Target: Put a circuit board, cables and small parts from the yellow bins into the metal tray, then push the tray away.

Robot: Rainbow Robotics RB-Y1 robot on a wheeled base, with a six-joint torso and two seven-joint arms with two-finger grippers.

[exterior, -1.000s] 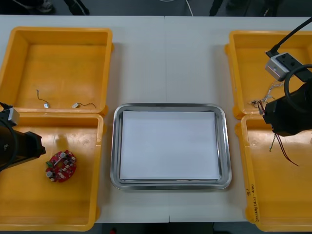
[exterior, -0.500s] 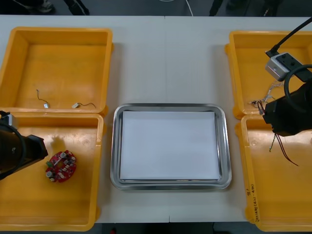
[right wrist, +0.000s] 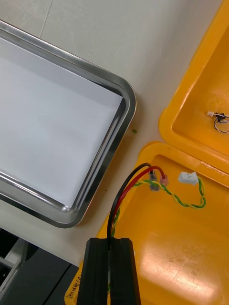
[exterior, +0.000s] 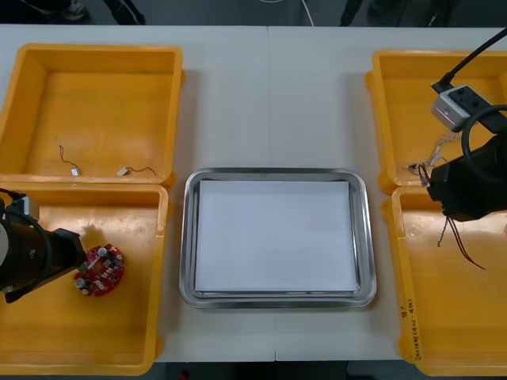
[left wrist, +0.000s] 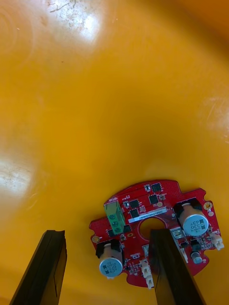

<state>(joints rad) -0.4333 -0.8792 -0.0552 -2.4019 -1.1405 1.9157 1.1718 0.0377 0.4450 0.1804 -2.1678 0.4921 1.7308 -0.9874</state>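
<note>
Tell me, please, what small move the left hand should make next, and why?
Probably shift sideways toward the circuit board before lowering: the open left hand hovers over the near left yellow bin with one finger above the board's middle and the other off its edge. The right hand holds cables over the near right yellow bin.

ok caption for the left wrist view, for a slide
Open left gripper low over the round red circuit board on the floor of a yellow bin.
</note>
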